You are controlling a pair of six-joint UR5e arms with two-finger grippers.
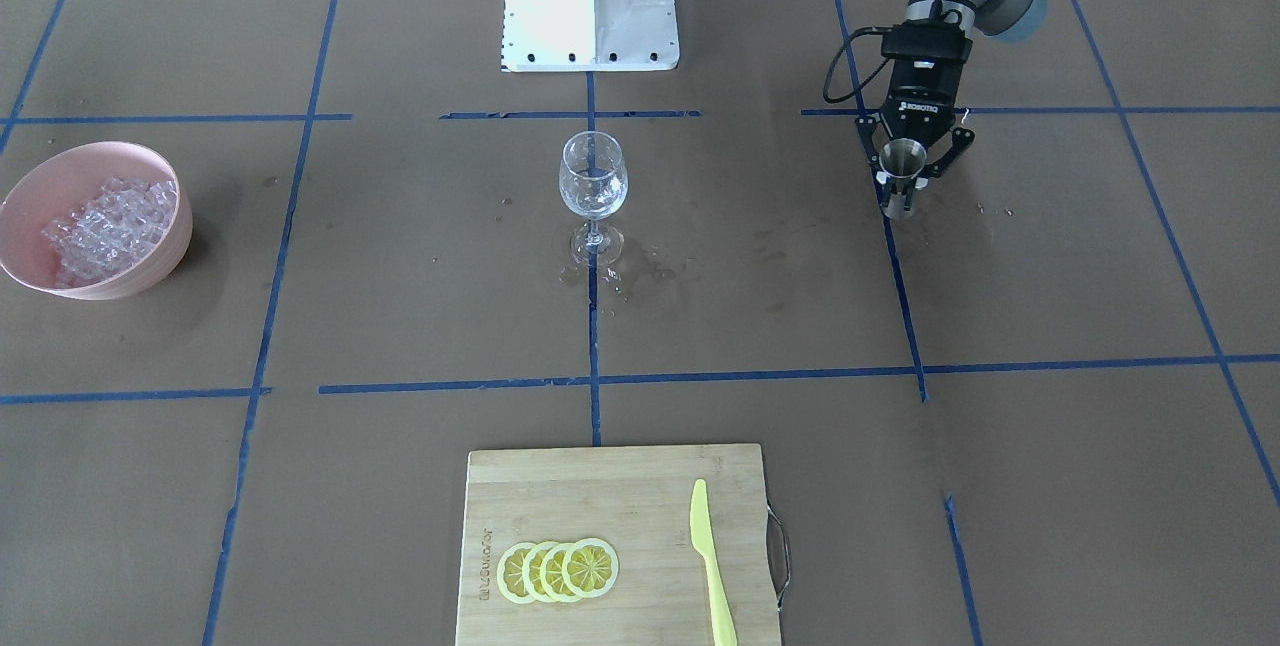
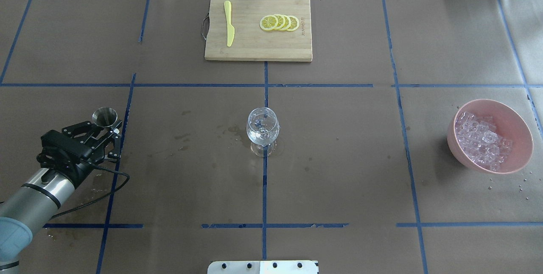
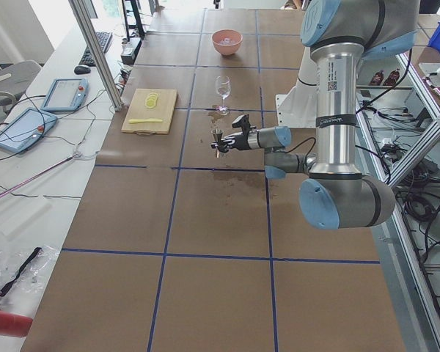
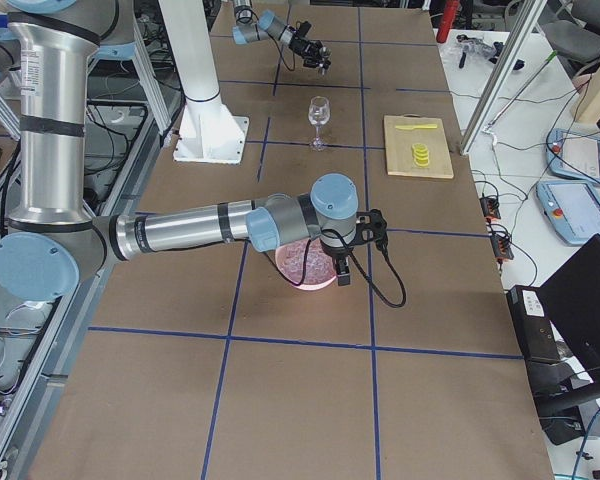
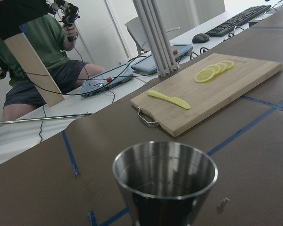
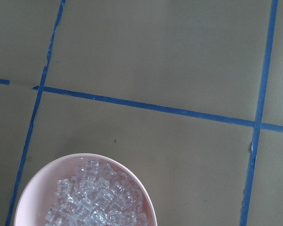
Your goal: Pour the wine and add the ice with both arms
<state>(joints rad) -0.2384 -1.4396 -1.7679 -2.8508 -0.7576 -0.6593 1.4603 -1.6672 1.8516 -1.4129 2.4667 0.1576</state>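
My left gripper [image 1: 906, 178] is shut on a small steel jigger [image 1: 903, 158] and holds it upright above the table, well to the left of the wine glass [image 2: 263, 126]. The jigger [image 5: 165, 176] stands in the lower middle of the left wrist view. The clear glass [image 1: 593, 176] stands upright at the table's middle. The ice [image 2: 483, 138] is heaped in a pink bowl [image 2: 516, 115] on my right. My right gripper [image 4: 340, 262] shows only in the exterior right view, just above the bowl; it is open. The right wrist view looks down on the ice [image 6: 92, 200].
A wooden cutting board [image 2: 254, 49] at the far edge carries lemon slices [image 2: 280, 22] and a yellow knife [image 2: 229, 23]. Wet spots [image 1: 640, 271] lie around the glass's foot. The white pedestal base [image 1: 590, 6] stands on the robot's side.
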